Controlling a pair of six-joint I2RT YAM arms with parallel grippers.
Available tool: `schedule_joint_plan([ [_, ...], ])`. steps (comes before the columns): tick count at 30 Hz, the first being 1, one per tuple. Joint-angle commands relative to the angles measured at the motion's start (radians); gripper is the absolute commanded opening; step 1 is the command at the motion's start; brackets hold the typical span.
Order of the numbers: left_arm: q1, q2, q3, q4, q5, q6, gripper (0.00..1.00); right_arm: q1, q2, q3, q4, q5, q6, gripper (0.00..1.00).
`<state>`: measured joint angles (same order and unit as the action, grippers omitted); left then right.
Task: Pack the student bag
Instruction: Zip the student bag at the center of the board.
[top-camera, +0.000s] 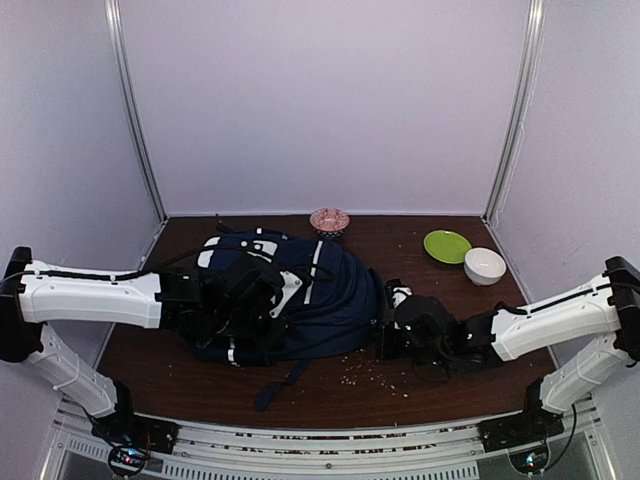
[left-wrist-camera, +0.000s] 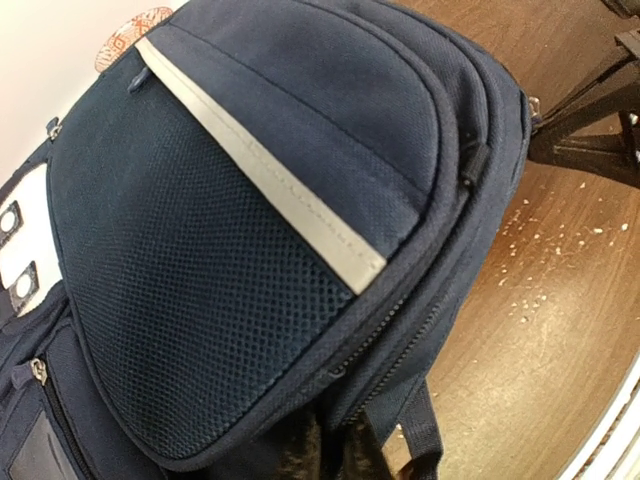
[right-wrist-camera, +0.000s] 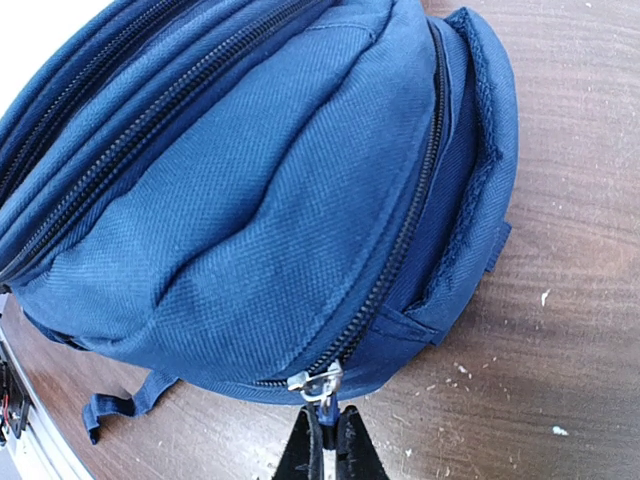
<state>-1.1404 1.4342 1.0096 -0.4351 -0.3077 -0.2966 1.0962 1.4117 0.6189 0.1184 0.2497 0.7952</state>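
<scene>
Bag (top-camera: 320, 290) lies flat on the brown table (top-camera: 450, 390), left of centre, between the two arms. The left gripper (top-camera: 262, 295) sits on the bag's left part. From above its fingers merge with the dark cloth, so nothing shows whether it pinches anything. The right gripper (top-camera: 385, 330) is at the bag's right edge, low on the table. A dark strap (top-camera: 280, 385) trails off the near side. Crumbs (top-camera: 385, 375) speckle the wood near the right gripper. At the far edge, just behind the bag, stands a pink bowl (top-camera: 329, 220). Far right are a green plate (top-camera: 447, 246) and, just beside it, a white bowl (top-camera: 485, 265).

Left wrist view: the bag fills the frame, showing a mesh pocket (left-wrist-camera: 180, 300) crossed by a pale stripe (left-wrist-camera: 270, 180). Table and crumbs show on the right. No fingers are in sight; the left gripper's jaws are together, or very nearly so.

Right wrist view: the bag's rounded blue end rests on the table, its zips done up. The right gripper's fingers (right-wrist-camera: 308, 445) are pressed together on the zip pull (right-wrist-camera: 315, 383) at the bag's lower edge.
</scene>
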Motion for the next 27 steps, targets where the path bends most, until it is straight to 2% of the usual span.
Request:
schedule_joint_plan([
  [1,-0.039,-0.040,0.004,0.037,0.019,-0.038,0.36,0.017,-0.026,-0.014,-0.035,0.058,0.036,0.00],
  [2,-0.046,-0.051,0.002,0.029,0.008,-0.058,0.51,0.019,-0.030,-0.014,-0.038,0.062,0.038,0.00],
  [3,-0.052,-0.066,-0.001,0.023,-0.008,-0.072,0.62,0.021,-0.035,-0.015,-0.039,0.063,0.039,0.00],
  [5,-0.058,-0.102,-0.009,-0.010,-0.041,-0.137,0.75,0.023,-0.043,-0.015,-0.039,0.064,0.036,0.00],
  [8,-0.060,-0.127,0.032,-0.162,-0.112,-0.293,0.86,0.023,-0.049,-0.002,-0.051,0.067,0.021,0.00],
  [12,-0.098,-0.195,0.031,-0.289,-0.172,-0.514,0.91,0.022,-0.051,0.018,-0.048,0.060,-0.011,0.00],
  [14,-0.113,-0.256,-0.016,-0.299,-0.180,-0.624,0.98,0.023,-0.050,0.027,-0.041,0.051,-0.027,0.00],
  [16,-0.114,-0.320,-0.095,-0.285,-0.160,-0.765,0.98,0.022,-0.051,0.034,-0.037,0.035,-0.038,0.00],
  [21,-0.128,-0.470,-0.294,-0.185,-0.159,-1.024,0.98,0.023,-0.036,0.047,-0.010,-0.015,-0.076,0.00],
  [24,-0.118,-0.578,-0.409,-0.078,-0.196,-1.097,0.98,0.024,-0.021,0.064,-0.025,-0.040,-0.092,0.00],
  [27,-0.068,-0.658,-0.539,0.104,-0.165,-1.137,0.98,0.024,-0.028,0.050,-0.007,-0.054,-0.093,0.00],
])
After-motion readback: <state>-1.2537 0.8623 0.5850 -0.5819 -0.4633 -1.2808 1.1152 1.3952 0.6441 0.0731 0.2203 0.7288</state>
